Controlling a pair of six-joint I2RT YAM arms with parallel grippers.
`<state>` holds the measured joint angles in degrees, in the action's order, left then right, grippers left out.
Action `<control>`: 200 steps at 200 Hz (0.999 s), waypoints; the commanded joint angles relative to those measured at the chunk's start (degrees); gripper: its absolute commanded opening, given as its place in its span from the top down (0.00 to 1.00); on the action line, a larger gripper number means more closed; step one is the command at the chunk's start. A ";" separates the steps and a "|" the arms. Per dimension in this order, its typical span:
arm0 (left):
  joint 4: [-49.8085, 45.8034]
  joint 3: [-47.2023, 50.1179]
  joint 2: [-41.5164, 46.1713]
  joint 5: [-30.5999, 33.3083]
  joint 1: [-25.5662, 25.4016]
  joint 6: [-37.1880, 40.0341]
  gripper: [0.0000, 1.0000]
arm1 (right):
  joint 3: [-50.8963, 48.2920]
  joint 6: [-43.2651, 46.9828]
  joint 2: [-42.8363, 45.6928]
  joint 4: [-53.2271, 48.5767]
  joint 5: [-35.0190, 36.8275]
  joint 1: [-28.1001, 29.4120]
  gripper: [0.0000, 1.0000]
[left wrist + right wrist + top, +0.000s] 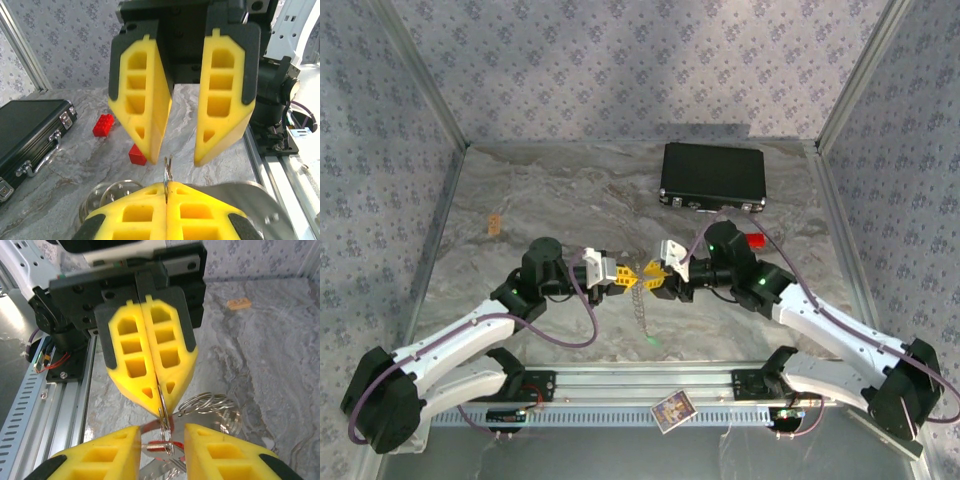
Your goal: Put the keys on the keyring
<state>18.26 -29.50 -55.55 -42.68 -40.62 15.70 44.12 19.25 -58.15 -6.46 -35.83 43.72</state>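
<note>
My left gripper [626,277] is shut on the thin silvery keyring [168,171], which stands edge-on out of its closed fingertips [150,192]. My right gripper [655,278] faces it tip to tip. Its jaws are open, a little apart, on either side of the keyring [163,405]. A small key with a red tag [162,446] hangs from the ring in the gap between the right fingers [112,450]. A chain [640,302] drops from the meeting point to a green tag [651,341] on the table.
A black case [712,177] lies at the back right, with red bricks [755,241] beside it. Silvery coils of the chain hang under the grippers. A tan block [496,222] sits far left, and a card [672,409] rests on the front rail.
</note>
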 commanded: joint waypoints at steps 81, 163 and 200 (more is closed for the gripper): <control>5.21 -0.91 0.35 -3.22 -0.29 -1.64 1.00 | 0.28 -1.15 -1.88 4.79 -0.20 1.78 0.86; -13.84 -6.90 0.40 6.03 -0.33 6.42 0.74 | 9.02 8.88 -3.99 -12.67 5.64 3.11 1.00; -19.21 -9.44 -0.70 5.23 -0.42 9.17 0.79 | 13.87 12.58 -7.27 -18.65 7.18 4.38 1.00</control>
<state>4.21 -36.56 -55.64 -37.93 -40.91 21.54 54.50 27.64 -64.27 -18.90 -29.52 47.03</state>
